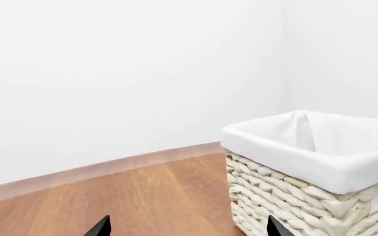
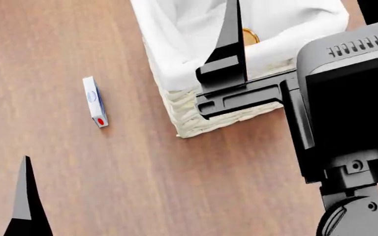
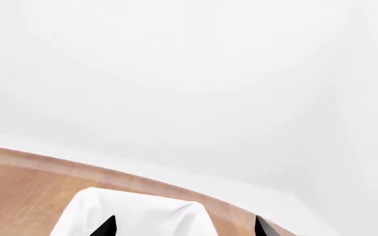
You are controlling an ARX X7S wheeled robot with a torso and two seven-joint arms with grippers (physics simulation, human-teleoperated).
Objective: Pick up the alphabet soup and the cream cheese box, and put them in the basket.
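The cream basket (image 2: 202, 115) with its white liner stands at the top centre of the head view. Inside it a gold round can end shows, the alphabet soup (image 2: 250, 36); its label is hidden behind my right gripper's finger (image 2: 230, 44). The cream cheese box (image 2: 94, 102) lies on the wooden surface left of the basket, apart from both grippers. My right gripper (image 3: 183, 227) hangs open over the basket's liner (image 3: 136, 216), holding nothing. My left gripper (image 1: 189, 228) is open and empty at the lower left of the head view; one of its fingers (image 2: 26, 196) shows near the box.
The wooden surface (image 2: 110, 177) stretches left of and in front of the basket. White walls (image 1: 110, 73) with a pale baseboard rise behind it. My right arm's black body (image 2: 346, 123) covers the right side of the head view.
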